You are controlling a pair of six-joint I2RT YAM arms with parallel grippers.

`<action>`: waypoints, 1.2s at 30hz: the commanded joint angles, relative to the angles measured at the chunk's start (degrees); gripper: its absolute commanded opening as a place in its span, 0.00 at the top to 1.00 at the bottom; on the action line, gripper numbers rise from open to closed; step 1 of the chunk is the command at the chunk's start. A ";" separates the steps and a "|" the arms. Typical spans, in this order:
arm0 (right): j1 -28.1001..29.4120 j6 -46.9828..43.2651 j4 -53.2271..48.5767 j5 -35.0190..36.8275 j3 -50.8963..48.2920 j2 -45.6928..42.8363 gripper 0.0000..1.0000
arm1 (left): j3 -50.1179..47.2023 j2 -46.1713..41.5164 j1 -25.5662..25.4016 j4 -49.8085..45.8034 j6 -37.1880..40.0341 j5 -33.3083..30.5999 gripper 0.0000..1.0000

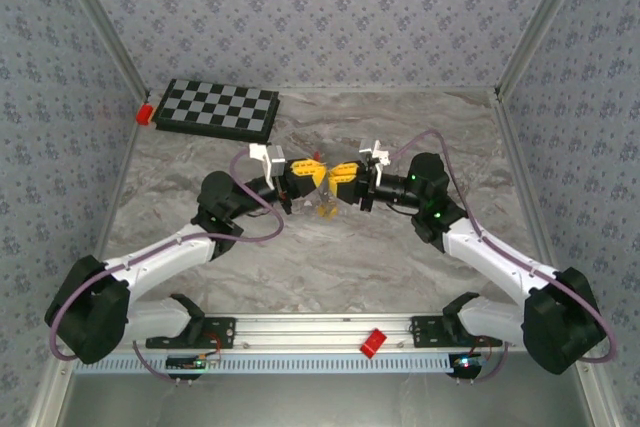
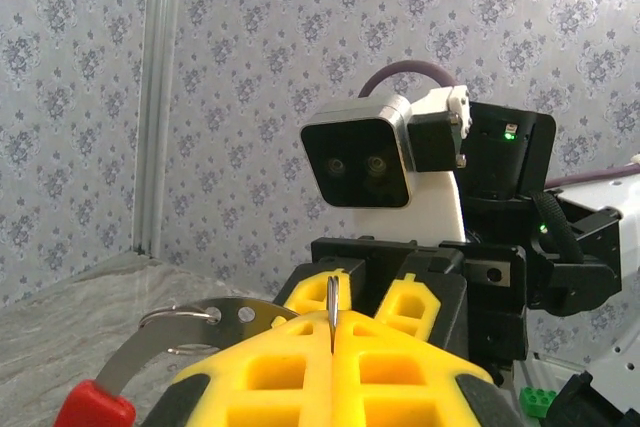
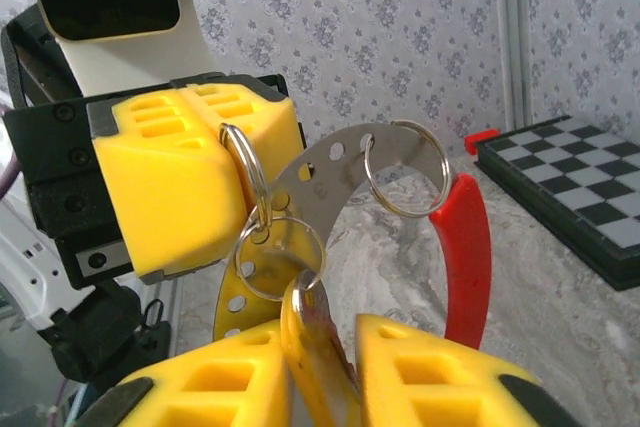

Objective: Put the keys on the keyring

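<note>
Marble-look table (image 1: 330,267) underneath. Left gripper (image 2: 333,332) holds the keyring (image 3: 335,162), a steel band with a red sleeve, in mid-air above the table's middle, jaws clamped tight on one of its small split rings (image 3: 243,162). Right gripper (image 3: 322,372) sits narrow around a yellow-headed key (image 3: 305,317) hanging off that band; can't tell if it's actually pinching.

Pretty bright, even light, only soft shadows on the worktop (image 1: 330,267); wrist views go a bit blurry up close.
</note>
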 commanded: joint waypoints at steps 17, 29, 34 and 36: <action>-0.81 -3.20 -2.73 -1.63 0.76 -3.69 1.00 | 2.83 -0.20 -0.29 -0.38 1.26 2.05 1.00; -2.59 -3.92 -4.76 -0.35 0.65 -6.71 1.00 | 2.68 0.00 -0.32 -4.93 3.91 2.64 1.00; -3.55 -4.44 -6.32 0.25 0.66 -8.03 1.00 | 2.33 0.16 -0.28 -6.62 5.24 2.15 1.00; -3.85 -4.38 -6.30 0.35 0.51 -8.21 1.00 | 2.34 0.44 -0.28 -6.90 5.39 2.34 1.00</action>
